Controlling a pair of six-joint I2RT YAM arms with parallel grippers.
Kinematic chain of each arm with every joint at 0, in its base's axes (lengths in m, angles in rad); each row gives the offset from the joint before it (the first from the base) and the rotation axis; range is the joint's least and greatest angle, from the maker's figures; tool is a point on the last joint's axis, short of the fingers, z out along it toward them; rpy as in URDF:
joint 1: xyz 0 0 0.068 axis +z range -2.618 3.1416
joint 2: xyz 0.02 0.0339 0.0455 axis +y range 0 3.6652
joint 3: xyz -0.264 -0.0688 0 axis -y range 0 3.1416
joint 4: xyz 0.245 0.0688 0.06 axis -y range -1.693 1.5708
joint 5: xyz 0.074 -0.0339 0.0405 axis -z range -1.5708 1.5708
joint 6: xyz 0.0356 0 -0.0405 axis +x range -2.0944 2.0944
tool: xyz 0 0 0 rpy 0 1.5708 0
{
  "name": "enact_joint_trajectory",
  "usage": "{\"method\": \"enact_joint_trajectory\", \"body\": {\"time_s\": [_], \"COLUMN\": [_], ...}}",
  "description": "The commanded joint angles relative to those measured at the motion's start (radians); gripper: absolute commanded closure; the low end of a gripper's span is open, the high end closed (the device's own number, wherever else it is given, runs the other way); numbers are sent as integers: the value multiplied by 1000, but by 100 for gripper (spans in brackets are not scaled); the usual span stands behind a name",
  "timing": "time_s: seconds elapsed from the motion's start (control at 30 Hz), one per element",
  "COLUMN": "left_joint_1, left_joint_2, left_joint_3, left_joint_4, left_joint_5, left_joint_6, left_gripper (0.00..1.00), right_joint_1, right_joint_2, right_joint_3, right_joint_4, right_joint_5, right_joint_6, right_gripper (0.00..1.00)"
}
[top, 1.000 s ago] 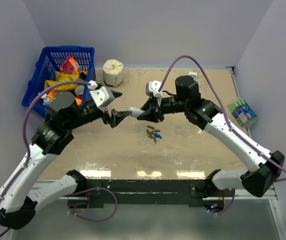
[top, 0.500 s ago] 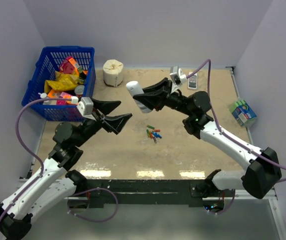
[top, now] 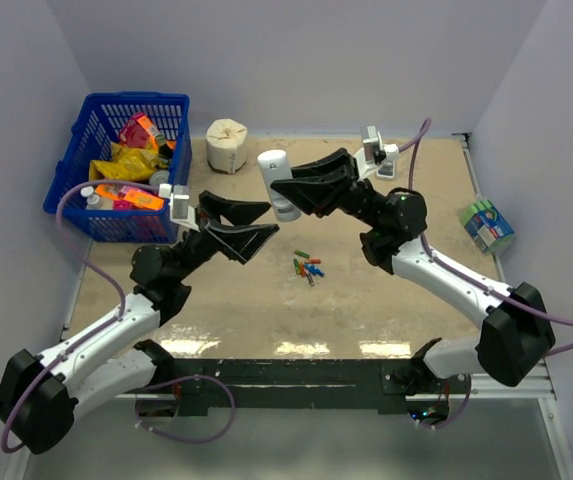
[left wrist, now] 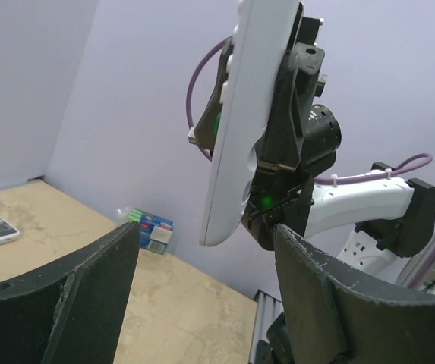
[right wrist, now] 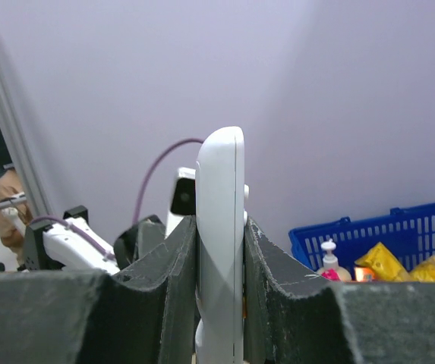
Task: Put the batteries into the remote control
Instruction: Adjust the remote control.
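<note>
Right fingers (right wrist: 164, 280) clamping remote control (right wrist: 221, 227), left fingers (left wrist: 73, 296) wide, empty, batteries (top: 308, 267) on table (top: 356, 305)

White remote control (top: 277, 182) aloft, upright; colourful batteries (top: 308, 267) clustered loose.

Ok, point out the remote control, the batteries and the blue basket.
remote control (top: 274, 172), top view, upper end of its white body.
batteries (top: 308, 267), top view, middle of the pile.
blue basket (top: 136, 99), top view, far rim.

Blue basket (top: 136, 100) of snack packets (top: 126, 160), beige roll (top: 228, 144) beside it, sponge pack (top: 487, 225) far right.
</note>
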Motion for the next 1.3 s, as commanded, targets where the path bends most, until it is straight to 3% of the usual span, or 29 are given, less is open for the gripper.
{"method": "enact_joint_trajectory", "body": {"time_s": [0.0,0.33,0.93,1.13,1.23,1.27], "left_joint_1": [3,3,3,3,3,4], "left_joint_2": [60,163,250,252,250,249], "left_joint_3": [55,175,233,232,229,227], "left_joint_4": [209,195,218,219,221,221], "left_joint_5": [75,174,240,253,253,255], "left_joint_6": [-58,-66,-104,-104,-106,-103], "left_gripper": [26,31,48,59,72,81], "right_joint_1": [1,1,10,11,11,13], "right_joint_2": [25,34,60,61,63,66], "right_joint_3": [32,35,44,47,50,50], "right_joint_4": [182,188,212,215,213,215], "right_joint_5": [-8,-31,-62,-64,-64,-64], "right_joint_6": [103,106,132,133,136,136], "right_gripper": [100,100,100,100,100,100]}}
